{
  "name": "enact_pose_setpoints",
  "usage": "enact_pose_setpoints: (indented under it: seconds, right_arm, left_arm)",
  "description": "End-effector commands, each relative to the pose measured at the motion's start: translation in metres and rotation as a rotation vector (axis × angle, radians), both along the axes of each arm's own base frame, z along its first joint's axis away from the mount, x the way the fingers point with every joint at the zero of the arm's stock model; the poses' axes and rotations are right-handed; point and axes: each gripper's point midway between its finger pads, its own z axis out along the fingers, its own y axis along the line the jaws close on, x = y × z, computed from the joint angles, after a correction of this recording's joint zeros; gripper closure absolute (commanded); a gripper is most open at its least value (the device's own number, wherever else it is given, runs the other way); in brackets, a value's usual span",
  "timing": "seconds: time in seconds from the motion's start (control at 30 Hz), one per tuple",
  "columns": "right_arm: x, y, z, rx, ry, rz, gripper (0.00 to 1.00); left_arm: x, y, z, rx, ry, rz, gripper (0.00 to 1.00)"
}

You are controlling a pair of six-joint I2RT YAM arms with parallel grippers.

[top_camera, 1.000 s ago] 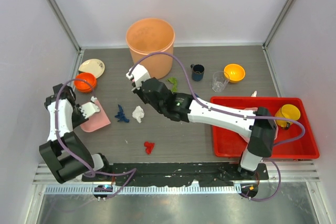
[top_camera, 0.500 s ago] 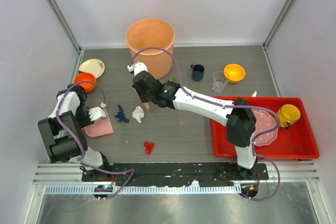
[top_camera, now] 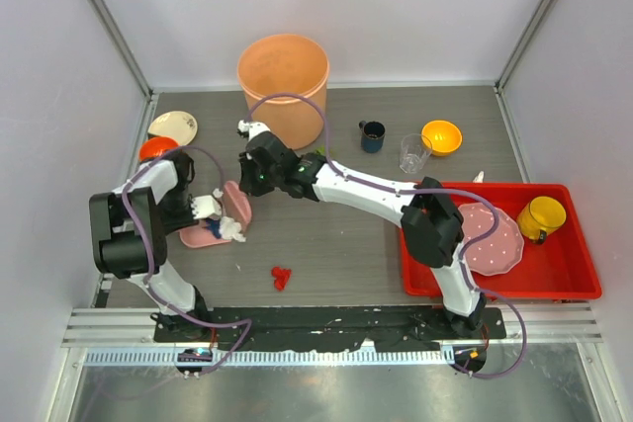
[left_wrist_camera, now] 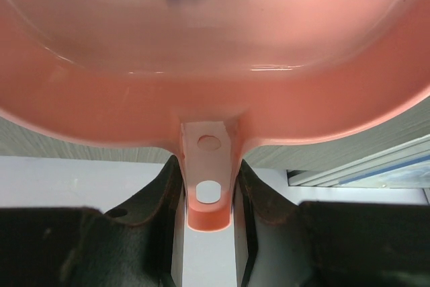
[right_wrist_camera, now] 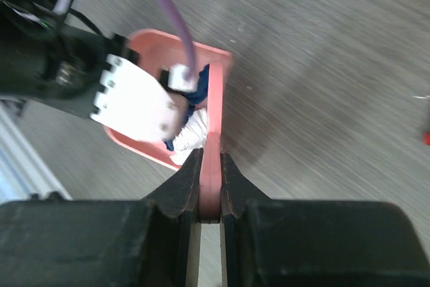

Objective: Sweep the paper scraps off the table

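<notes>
The left jaws were shut tight on the handle (left_wrist_camera: 209,166) of the pink dustpan (top_camera: 201,237). I think they held it low on the desk (top_camera: 346,254) so that bits could slide in and the pan would not slip away when pushed.

The right jaws were pressed together on a thin pink scraper (right_wrist_camera: 211,179). The scraper stood on its edge right at the open side of the dustpan. It looked like a little wall there, to shove the scraps in and stop them from rolling back out.

A blue scrap (right_wrist_camera: 200,85) lay inside the dustpan. A white scrap (right_wrist_camera: 195,136) was in there too, just at the lip, beside the scraper. The left arm's white part hid some of the pan, so there might have been more bits under it.

The job was not done. A red scrap (top_camera: 281,277) sat on the bare desk, well apart from the dustpan, on its near side. A green scrap (top_camera: 320,152) lay behind the dustpan, half hidden by the right arm. I think both would need sweeping to the dustpan next.
</notes>
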Motion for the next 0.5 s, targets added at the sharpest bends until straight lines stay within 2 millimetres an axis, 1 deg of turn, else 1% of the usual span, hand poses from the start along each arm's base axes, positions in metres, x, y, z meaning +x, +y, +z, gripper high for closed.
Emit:
enact_pose_setpoints:
  seconds: [0.0,0.1,0.13,0.17,0.23,0.27,0.3,0.37,0.4,0.43,0.47]
  right_arm:
    - [-0.004,0.052,0.041,0.326,0.089,0.025,0.99]
    - [-0.001,0.058,0.054,0.398,0.097,0.016,0.99]
    - [0.000,0.058,0.058,0.406,0.091,0.011,0.99]
    - [0.003,0.055,0.066,0.416,0.079,0.003,0.99]
    - [0.008,0.049,0.073,0.417,0.052,-0.012,0.99]
    - [0.009,0.044,0.084,0.428,0.035,-0.015,0.99]
    - [0.013,0.037,0.084,0.419,0.029,-0.029,0.99]
    - [0.020,0.023,0.090,0.388,-0.020,-0.055,0.99]
    - [0.022,0.012,0.102,0.380,-0.059,-0.074,0.99]
    - [0.025,0.003,0.109,0.362,-0.096,-0.097,0.99]
    - [0.031,-0.009,0.111,0.313,-0.151,-0.120,0.99]
  left_arm:
    - [0.003,-0.025,0.000,-0.041,-0.016,0.004,1.00]
    - [0.002,-0.044,-0.001,-0.125,-0.024,0.025,1.00]
    - [0.002,-0.047,0.000,-0.144,-0.029,0.034,1.00]
    - [0.000,-0.050,0.000,-0.162,-0.024,0.041,1.00]
    - [0.000,-0.060,-0.001,-0.220,-0.031,0.054,1.00]
    - [-0.001,-0.064,0.000,-0.242,-0.030,0.072,1.00]
    - [0.001,-0.076,0.001,-0.308,-0.043,0.092,1.00]
    - [0.007,-0.086,0.006,-0.366,-0.072,0.130,1.00]
    - [0.009,-0.090,0.010,-0.400,-0.090,0.146,1.00]
    - [0.013,-0.099,0.013,-0.448,-0.110,0.153,1.00]
    - [0.015,-0.103,0.016,-0.475,-0.120,0.162,1.00]
